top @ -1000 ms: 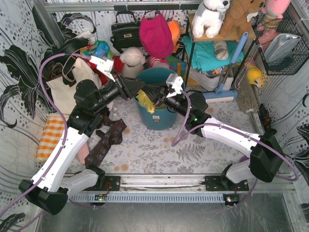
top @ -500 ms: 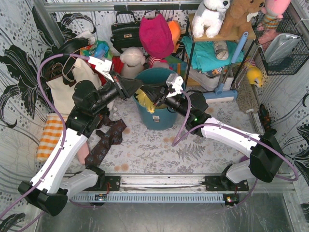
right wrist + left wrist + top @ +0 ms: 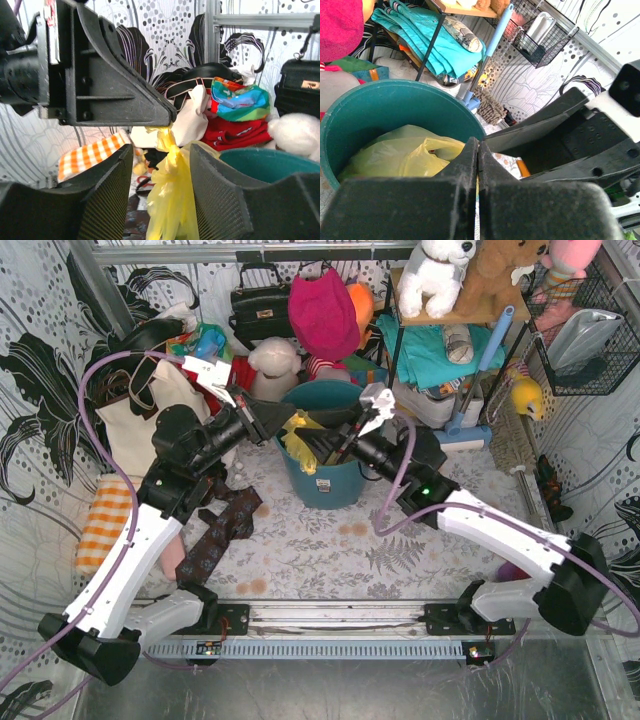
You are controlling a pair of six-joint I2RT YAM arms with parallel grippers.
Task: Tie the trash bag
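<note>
Left claw point(image 3: 293, 423) is pressed together on a twisted strand of the trash bag point(image 3: 300, 447) and holds this strand up above the bucket. In the right wrist view the yellow plastic hangs down from its tip. Right claw point(image 3: 161, 150) has its two fingers apart, one on each side of the same hanging strand, and I cannot tell if they touch it. Both claws meet over the left side of the bucket.

The desk point(image 3: 320, 550) carries a grey cloth with a leaf pattern. On it, toward the back middle, the teal bucket point(image 3: 330, 480) stands upright. Inside the bucket sits the body of the trash bag, yellow and crinkled, low in the bucket. The top of the bag is gathered and pulled up and out to the left.

Left of the bucket leans the cream tote bag point(image 3: 140, 425) with dark straps; what is in it does not show. On the right wall a wire basket point(image 3: 585, 365) holds a grey object. At the back hangs a black handbag point(image 3: 262, 305).
</note>
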